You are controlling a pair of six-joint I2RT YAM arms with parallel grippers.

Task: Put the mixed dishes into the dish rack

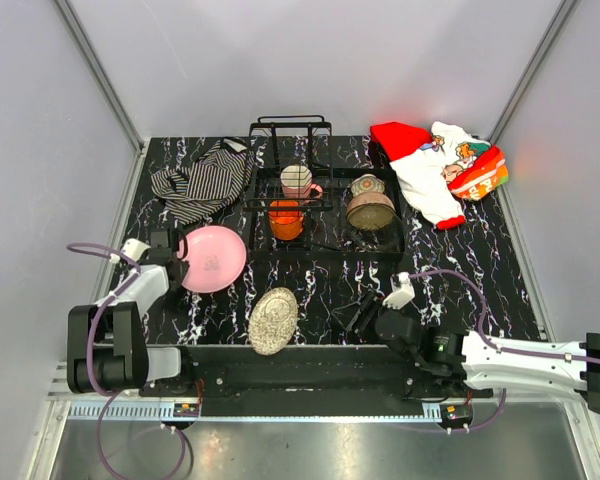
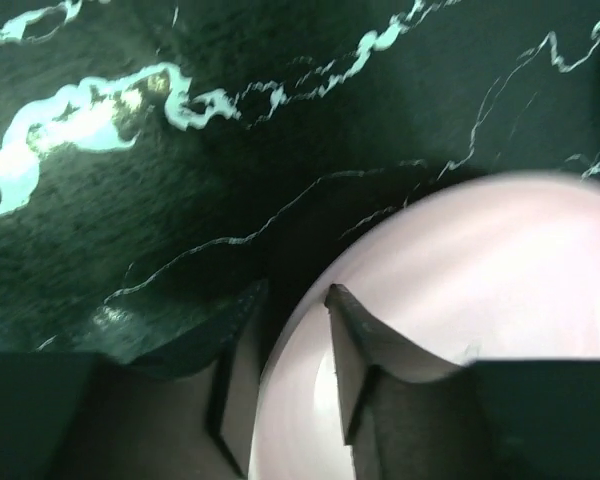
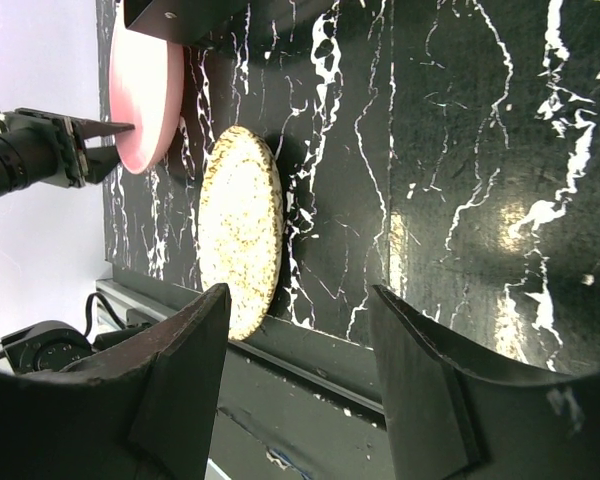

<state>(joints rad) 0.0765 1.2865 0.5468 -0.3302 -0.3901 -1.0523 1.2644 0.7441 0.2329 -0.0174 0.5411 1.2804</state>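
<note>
The black wire dish rack stands at the back middle. It holds a cream-pink mug, an orange cup, a floral cup and a brownish bowl. The pink plate lies left of the rack. My left gripper is closing over its left rim. In the left wrist view the rim runs between the fingers. The tan-gold plate lies near the front edge and also shows in the right wrist view. My right gripper is open and empty to its right.
A striped black-white cloth lies at the back left beside the rack. A red-white printed cloth lies at the back right. The black marbled mat ends at a metal rail along the front.
</note>
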